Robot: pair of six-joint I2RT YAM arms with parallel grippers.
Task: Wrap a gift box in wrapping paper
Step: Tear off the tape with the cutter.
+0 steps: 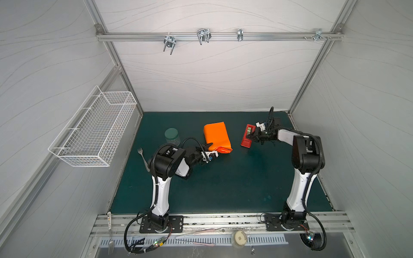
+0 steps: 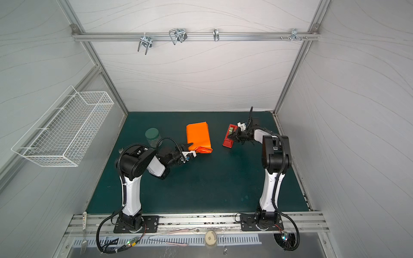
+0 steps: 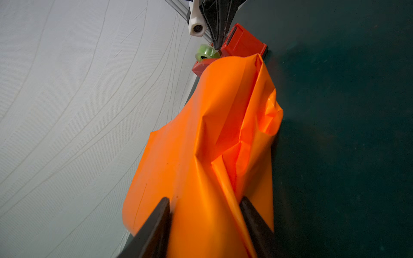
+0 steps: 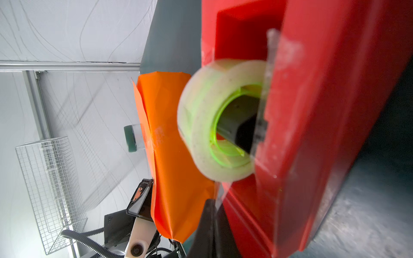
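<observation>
The orange wrapping paper (image 1: 216, 136) (image 2: 199, 136) lies folded into a parcel at mid-table, and the gift box is hidden under it. My left gripper (image 1: 211, 149) (image 3: 204, 201) is shut on the parcel's crumpled near end, one finger on each side of the paper (image 3: 212, 145). To the right stands a red tape dispenser (image 1: 247, 136) (image 4: 312, 111) with a clear tape roll (image 4: 201, 116). My right gripper (image 1: 250, 136) (image 4: 212, 202) is at the middle of the dispenser's right side. Its jaws are shut on a clear strip of tape running from the roll.
A glass jar with a green lid (image 1: 172, 135) stands left of the parcel. A fork (image 1: 143, 159) lies beside the left arm. A white wire basket (image 1: 93, 129) hangs on the left wall. The dark green mat (image 1: 223, 183) covers the table.
</observation>
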